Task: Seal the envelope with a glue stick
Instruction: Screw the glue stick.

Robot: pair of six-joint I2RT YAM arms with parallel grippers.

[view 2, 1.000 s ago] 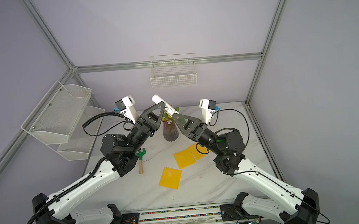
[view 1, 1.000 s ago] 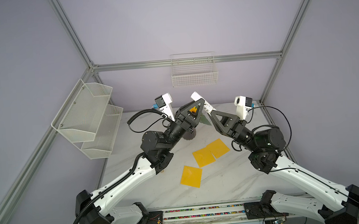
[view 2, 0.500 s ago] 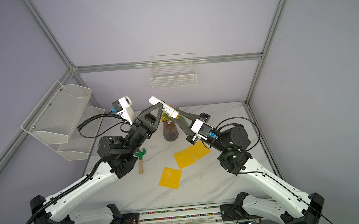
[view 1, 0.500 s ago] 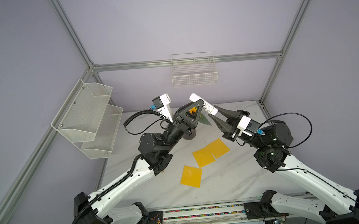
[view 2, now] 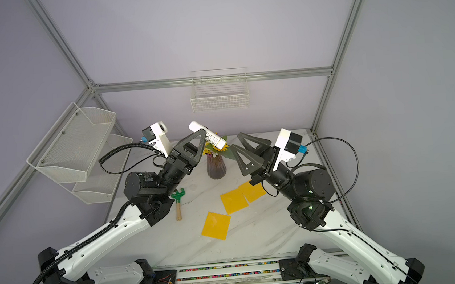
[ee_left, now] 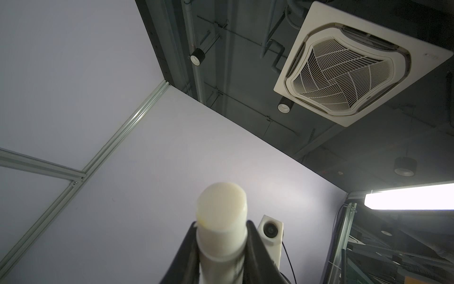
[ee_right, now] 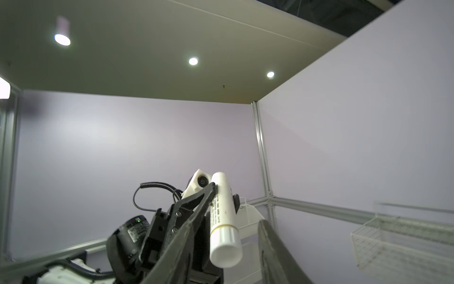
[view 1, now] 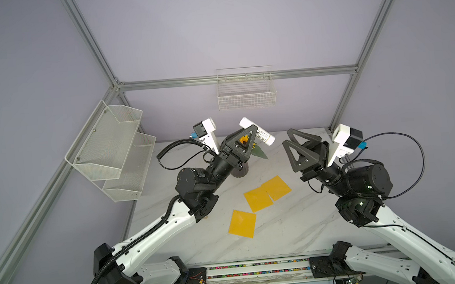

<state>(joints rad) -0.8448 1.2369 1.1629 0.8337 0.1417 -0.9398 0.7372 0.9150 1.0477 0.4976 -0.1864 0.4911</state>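
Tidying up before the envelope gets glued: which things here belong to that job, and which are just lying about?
For the job: glue stick, held by the left gripper; three yellow envelopes.
Lying about: green toy rake; flower vase; wire basket; mesh shelf.

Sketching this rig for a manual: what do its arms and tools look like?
Left arm and right arm: white links, black joint housings. Left tool and right tool: each a pair of black, open-framed triangles. Behind them sit white wrist cameras, left wrist camera and right wrist camera, with blue plugs. The left's coiled black cable differs from the right's smooth black cable.
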